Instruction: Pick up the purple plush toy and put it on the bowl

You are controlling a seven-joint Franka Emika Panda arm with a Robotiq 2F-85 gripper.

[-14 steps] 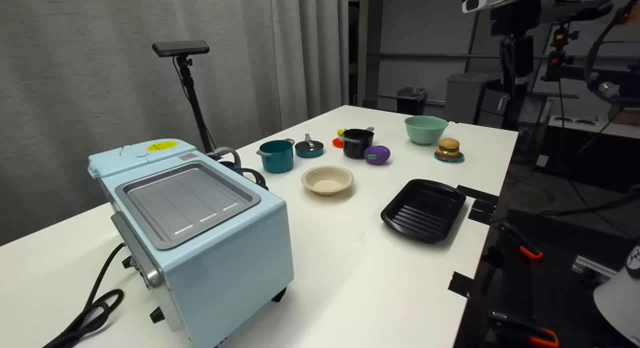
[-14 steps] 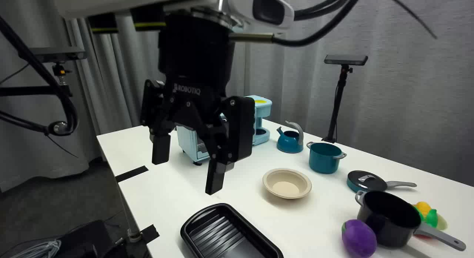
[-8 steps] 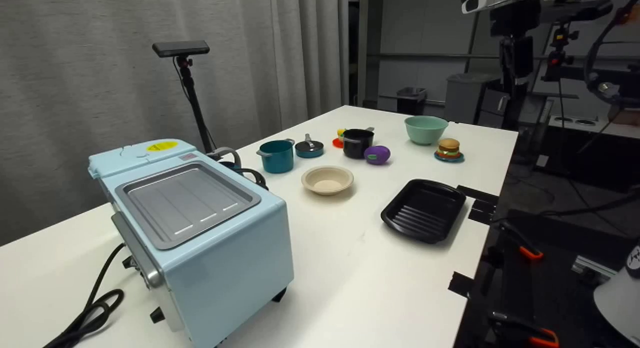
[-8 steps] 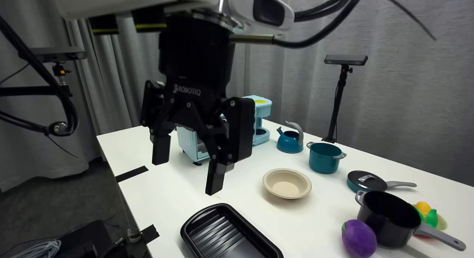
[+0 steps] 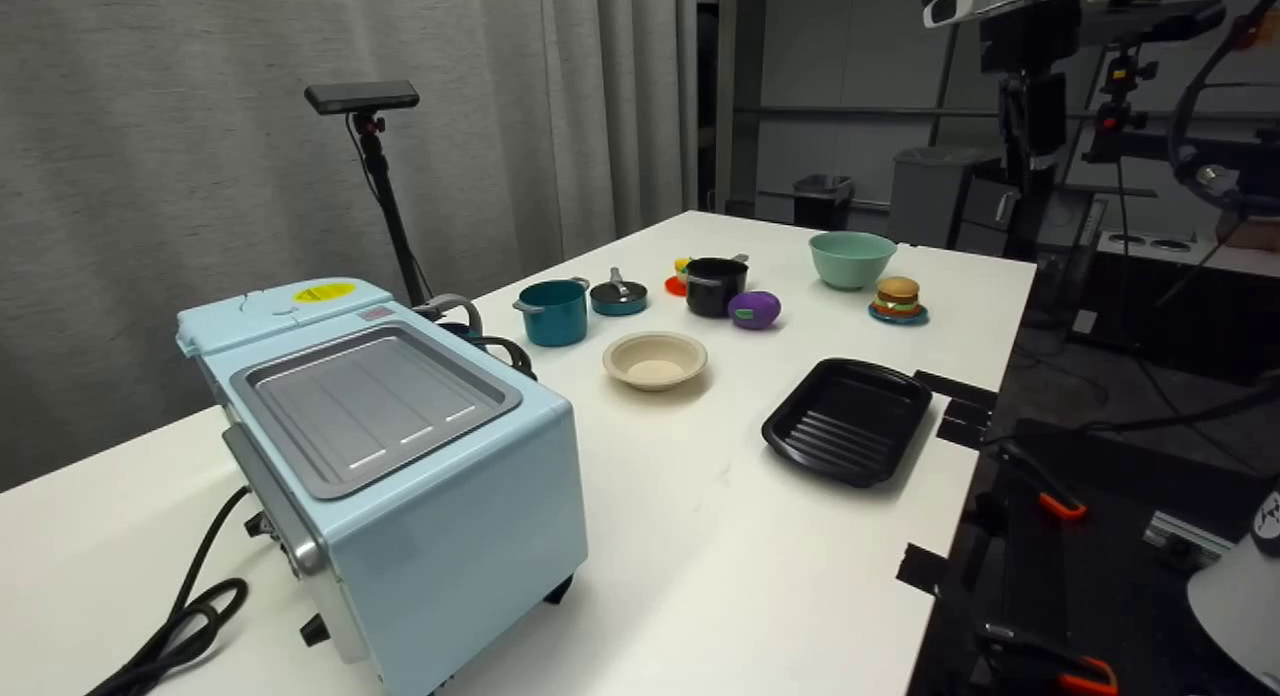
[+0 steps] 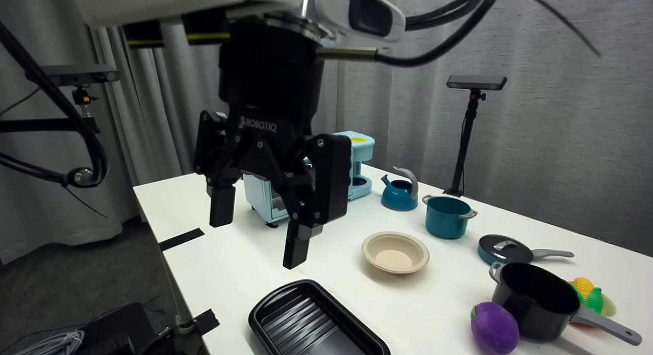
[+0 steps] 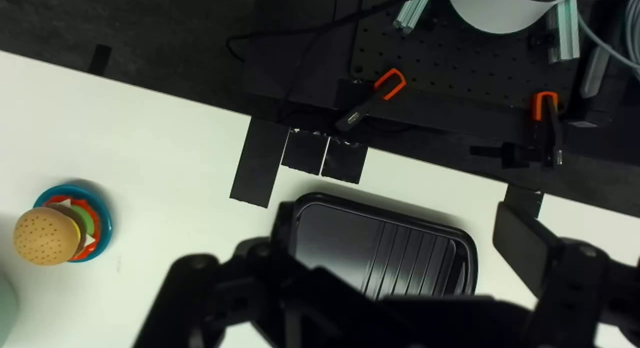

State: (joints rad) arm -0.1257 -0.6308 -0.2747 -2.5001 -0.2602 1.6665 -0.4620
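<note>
The purple plush toy (image 5: 755, 310) lies on the white table right beside a black pot; it also shows in an exterior view (image 6: 494, 328). I cannot tell if toy and pot touch. The shallow beige bowl (image 5: 655, 361) stands on the table, upright, with nothing in it; it also shows in an exterior view (image 6: 395, 253). My gripper (image 6: 259, 226) is open and empty, high above the table. In the wrist view its fingers (image 7: 400, 235) are wide apart over the black ribbed tray. Toy and bowl are out of the wrist view.
Black ribbed tray (image 5: 848, 421), black pot (image 6: 535, 301) with long handle, teal pot (image 5: 556, 312), lidded pan (image 5: 619, 296), green bowl (image 5: 851, 259), toy burger (image 5: 897, 297) on a blue plate, teal kettle (image 6: 399, 194) and light-blue oven (image 5: 450, 536) stand on the table.
</note>
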